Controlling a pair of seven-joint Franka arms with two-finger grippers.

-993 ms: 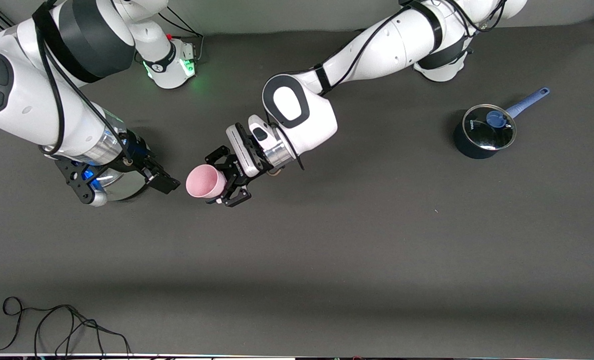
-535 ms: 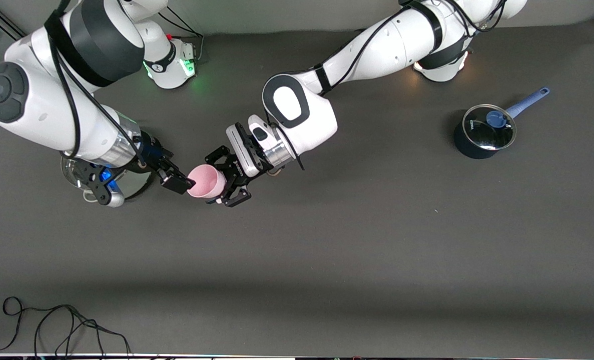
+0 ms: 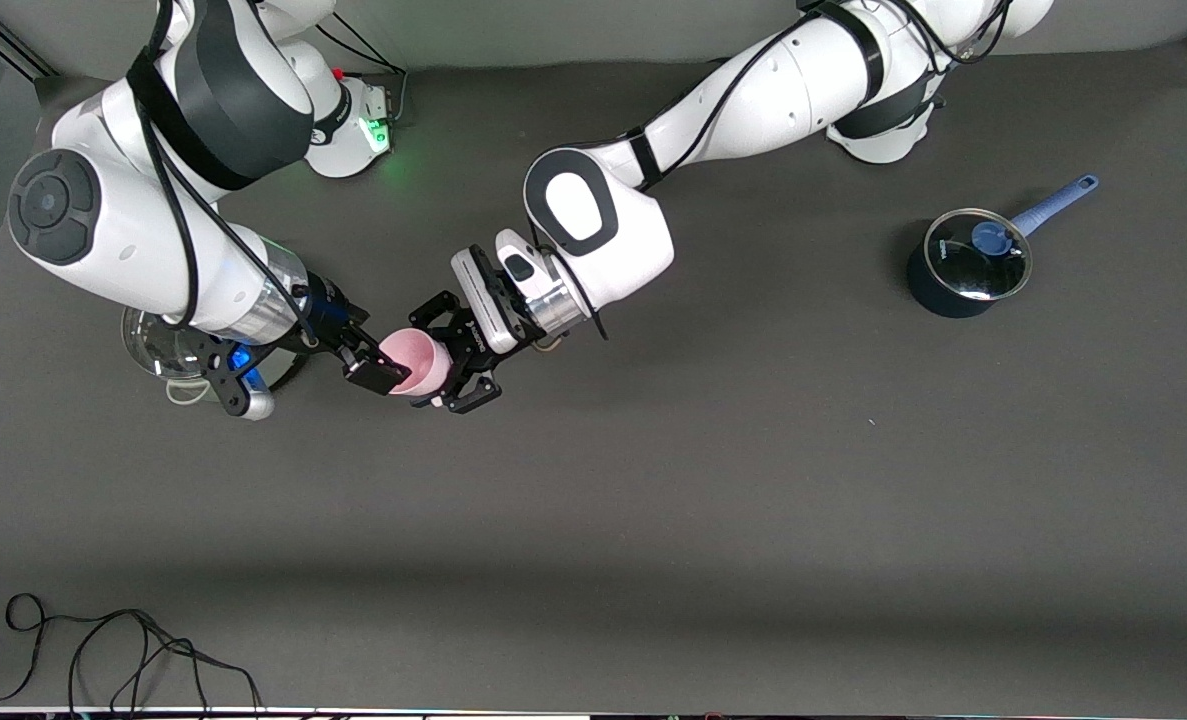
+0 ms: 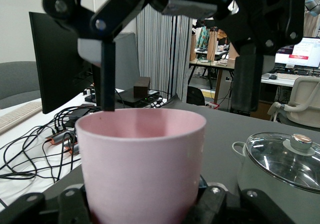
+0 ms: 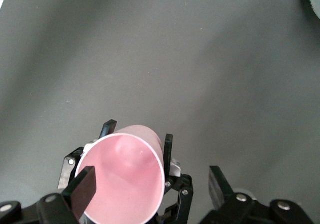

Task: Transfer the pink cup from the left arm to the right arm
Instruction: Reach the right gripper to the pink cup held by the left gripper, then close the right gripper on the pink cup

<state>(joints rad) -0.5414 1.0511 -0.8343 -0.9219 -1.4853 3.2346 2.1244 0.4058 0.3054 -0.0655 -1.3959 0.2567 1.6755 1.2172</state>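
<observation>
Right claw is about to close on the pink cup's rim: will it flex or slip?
The pink cup looks like thin, smooth plastic, so its open rim may flex under a hard squeeze. Its tapered wall could let it slide. It is probably light: the left claw holds it sideways near its base. The right claw is open, one finger inside the rim.

Grips the pink cup [image 4: 142,166] by its base; right claw [image 4: 175,91] straddles the rim, one finger inside; lidded pot [image 4: 280,166] beside.
</observation>
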